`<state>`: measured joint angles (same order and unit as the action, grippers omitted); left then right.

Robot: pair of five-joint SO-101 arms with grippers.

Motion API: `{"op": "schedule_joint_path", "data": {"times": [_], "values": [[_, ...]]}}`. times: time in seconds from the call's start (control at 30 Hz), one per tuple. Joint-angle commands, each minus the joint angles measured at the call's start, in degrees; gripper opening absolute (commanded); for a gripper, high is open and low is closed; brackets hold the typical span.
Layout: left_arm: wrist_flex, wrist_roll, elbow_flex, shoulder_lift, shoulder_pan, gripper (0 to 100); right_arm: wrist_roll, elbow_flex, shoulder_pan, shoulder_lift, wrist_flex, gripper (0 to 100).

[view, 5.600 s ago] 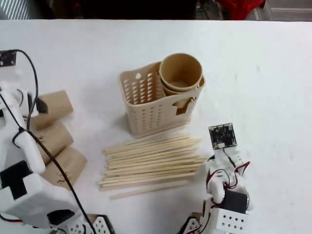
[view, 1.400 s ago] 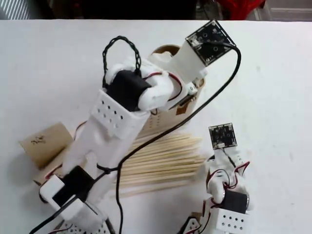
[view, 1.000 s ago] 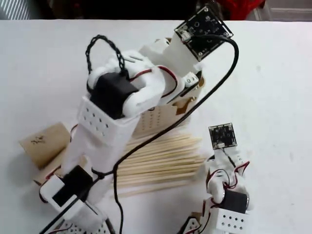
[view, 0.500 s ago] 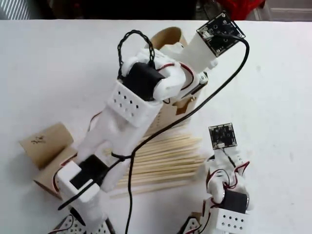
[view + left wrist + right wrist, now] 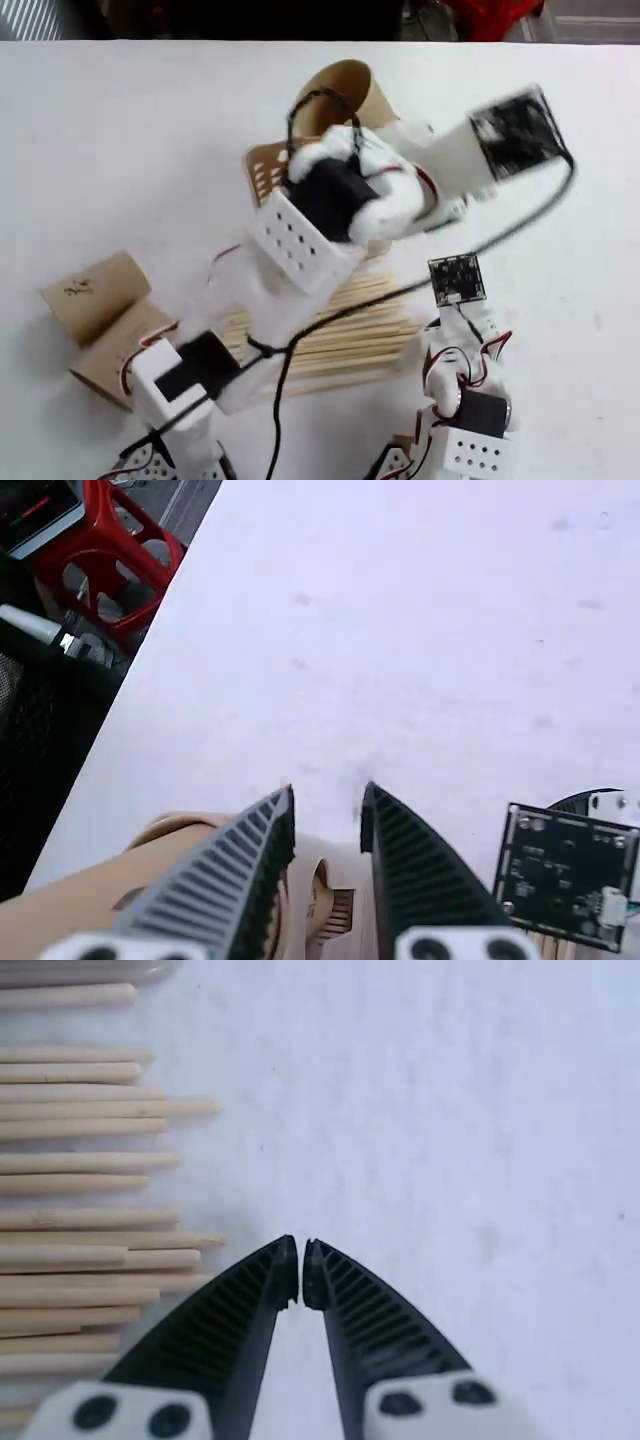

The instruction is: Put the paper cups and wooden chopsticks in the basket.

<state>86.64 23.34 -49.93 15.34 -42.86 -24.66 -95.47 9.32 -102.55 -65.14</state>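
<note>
Wooden chopsticks (image 5: 375, 325) lay in a loose, roughly parallel bundle on the white table (image 5: 120, 120), on the near side of the basket (image 5: 265, 170). Beside the bundle's ends the right gripper (image 5: 300, 1260) pointed down at bare table, its fingers closed tip to tip on nothing, with the chopstick ends (image 5: 90, 1170) just off to one side of it. In the high view the right arm (image 5: 465, 410) sat low at the near edge, its camera board (image 5: 456, 278) close to the bundle. Two paper cups (image 5: 95, 295) lay on their sides near the left arm's base, one just beside the other, well apart from the basket. The left arm (image 5: 300, 240) stretched diagonally over the chopsticks and the basket, covering much of both, and its black cable (image 5: 400, 292) crossed above the bundle. A third paper cup (image 5: 340, 90) leaned out past the basket's far side, its lower part hidden by the arm, so how it sat could not be told. The left gripper (image 5: 325, 800) hung above the basket (image 5: 335, 915) with its fingers slightly apart and nothing between them, that cup (image 5: 90, 900) lying outside one finger. Beyond the table's far edge stood a red stool (image 5: 110, 550).
</note>
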Motion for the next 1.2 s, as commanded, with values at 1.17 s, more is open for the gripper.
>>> {"op": "schedule_joint_path", "data": {"times": [1.17], "values": [[1.8, -9.2, -4.5, 0.3, 9.6, 13, 0.3, 0.4, -0.6, -0.7, 0.1, 2.5]]}}
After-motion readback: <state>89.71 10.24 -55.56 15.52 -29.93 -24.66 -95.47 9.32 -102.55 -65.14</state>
